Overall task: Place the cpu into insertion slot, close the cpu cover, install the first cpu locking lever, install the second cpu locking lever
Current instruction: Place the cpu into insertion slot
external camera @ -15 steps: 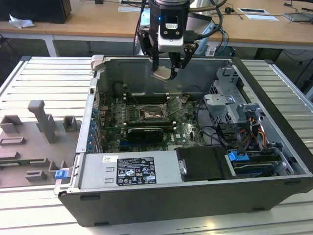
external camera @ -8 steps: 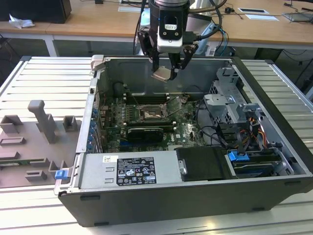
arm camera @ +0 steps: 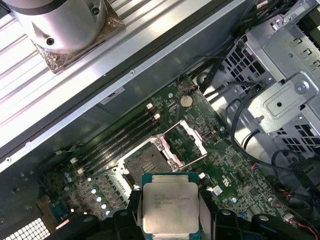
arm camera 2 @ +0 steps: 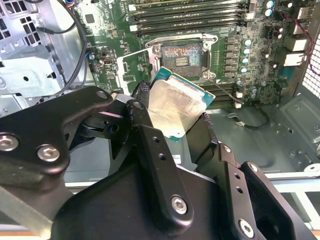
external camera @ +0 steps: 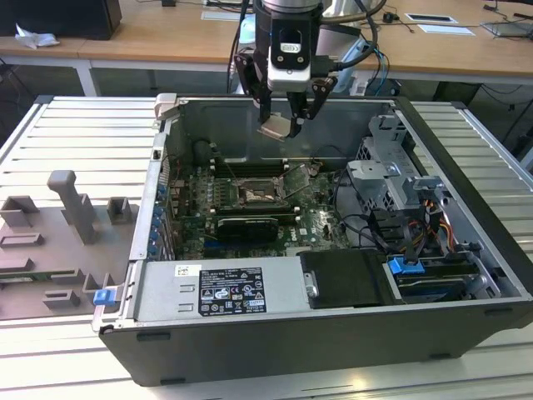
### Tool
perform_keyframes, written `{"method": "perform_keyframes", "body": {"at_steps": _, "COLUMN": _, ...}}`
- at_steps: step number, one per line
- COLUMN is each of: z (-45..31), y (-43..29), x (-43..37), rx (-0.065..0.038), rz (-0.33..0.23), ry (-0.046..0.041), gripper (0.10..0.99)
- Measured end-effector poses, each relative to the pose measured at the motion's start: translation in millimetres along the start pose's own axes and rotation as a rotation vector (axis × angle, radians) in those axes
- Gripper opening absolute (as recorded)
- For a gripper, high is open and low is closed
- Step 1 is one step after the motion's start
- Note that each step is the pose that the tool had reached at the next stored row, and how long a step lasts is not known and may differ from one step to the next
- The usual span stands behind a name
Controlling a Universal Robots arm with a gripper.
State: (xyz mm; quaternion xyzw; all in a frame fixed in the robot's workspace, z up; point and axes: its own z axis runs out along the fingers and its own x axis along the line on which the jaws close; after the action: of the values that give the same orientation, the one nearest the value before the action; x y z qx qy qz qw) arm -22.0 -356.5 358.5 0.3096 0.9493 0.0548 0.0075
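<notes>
The gripper pinches the cpu over the open computer case, at twelve o'clock from the uncovered insertion slot. The case sits on a ribbed metal table; wooden desks stand behind.

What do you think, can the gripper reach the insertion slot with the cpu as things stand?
Probably yes. The gripper holds the cpu above the open case, the cpu cover is swung open, and the insertion slot lies bare with nothing visible between them.
</notes>
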Motion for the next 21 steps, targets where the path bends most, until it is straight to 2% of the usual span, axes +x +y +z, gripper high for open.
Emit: {"method": "perform_keyframes", "body": {"at_steps": 21, "z": 2.7, "y": -0.3, "x": 0.0, "rx": -0.001, "rz": 0.032, "ry": -0.0035, "gripper": 0.541}}
